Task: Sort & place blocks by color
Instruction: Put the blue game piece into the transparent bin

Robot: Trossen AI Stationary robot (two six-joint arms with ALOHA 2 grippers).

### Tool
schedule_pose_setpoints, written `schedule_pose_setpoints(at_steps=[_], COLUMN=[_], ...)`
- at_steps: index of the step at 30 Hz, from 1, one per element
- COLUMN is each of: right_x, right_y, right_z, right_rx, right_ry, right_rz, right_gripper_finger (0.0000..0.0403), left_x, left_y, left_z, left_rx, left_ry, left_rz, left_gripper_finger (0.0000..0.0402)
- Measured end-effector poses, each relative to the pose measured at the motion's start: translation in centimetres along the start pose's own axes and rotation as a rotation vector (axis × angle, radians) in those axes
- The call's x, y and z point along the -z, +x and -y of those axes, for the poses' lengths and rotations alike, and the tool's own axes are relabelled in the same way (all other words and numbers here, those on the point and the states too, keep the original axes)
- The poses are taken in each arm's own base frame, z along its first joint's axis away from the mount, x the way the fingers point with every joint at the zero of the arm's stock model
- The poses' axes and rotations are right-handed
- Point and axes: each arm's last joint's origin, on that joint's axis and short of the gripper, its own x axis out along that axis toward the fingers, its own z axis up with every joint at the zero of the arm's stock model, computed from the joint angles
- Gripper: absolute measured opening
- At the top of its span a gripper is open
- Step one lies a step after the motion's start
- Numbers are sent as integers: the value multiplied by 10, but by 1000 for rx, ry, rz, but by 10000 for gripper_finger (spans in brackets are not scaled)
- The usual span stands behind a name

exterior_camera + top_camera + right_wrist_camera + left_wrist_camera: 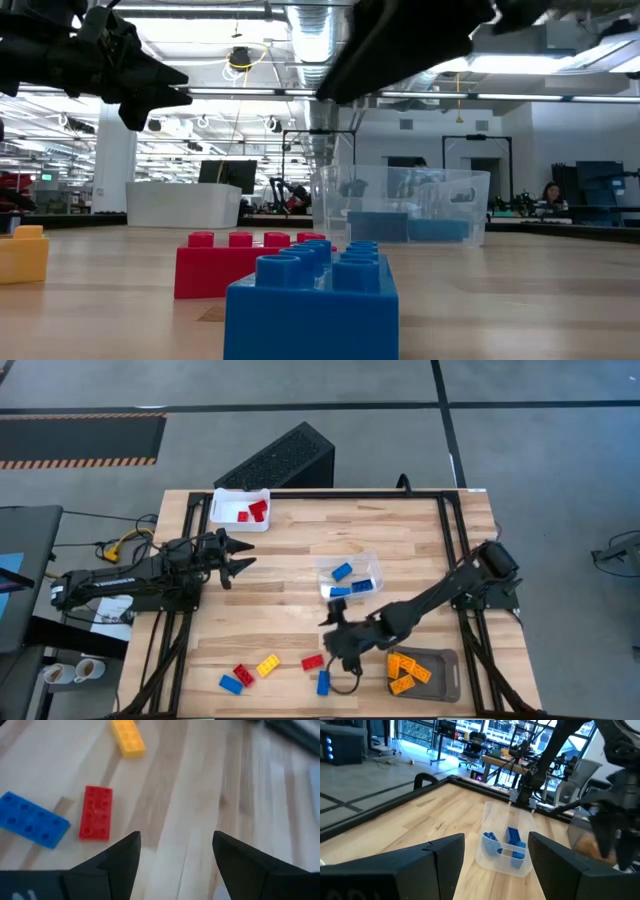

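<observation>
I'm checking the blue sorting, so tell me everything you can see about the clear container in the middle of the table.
The clear container is a small see-through plastic tub with rounded corners and low walls. It sits upright on the wooden table, near the middle, turned at a slight angle. Inside lie blue blocks, at least three. Nothing else touches it; both grippers are clear of it.

Containers on the table (290, 540): three, namely one white tray (222, 506), one clear tub (365, 563) and one grey tray (447, 661).

Red blocks (251, 512): three in the white tray and two loose, total five.

Blue blocks (342, 571): three in the clear tub and two loose, total five.

Yellow-orange blocks (406, 670): one loose; those in the grey tray lie overlapped, apparently three or four, exact number unconfirmed.

Loose blocks on the bare wood: five.

Robot arms: two.
</observation>
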Motion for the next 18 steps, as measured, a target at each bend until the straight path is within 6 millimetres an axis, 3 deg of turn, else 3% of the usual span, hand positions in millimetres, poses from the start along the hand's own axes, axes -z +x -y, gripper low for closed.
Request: schedule_pose_setpoints(at_steps=[7,18], right_x=[-14,-19], right_y=[12,36], right_z=[-30,-44], right_rx=[-19,-108], right_ry=[-256,-242], right_rz=[4,-19], right_gripper_finger=[270,270], left_x=[0,0], left_y=[0,0], left_z=[0,0], left_rx=[-5,-5], left_ry=[1,-1], left_rz=[0,0], left_gripper_finger=[206,206])
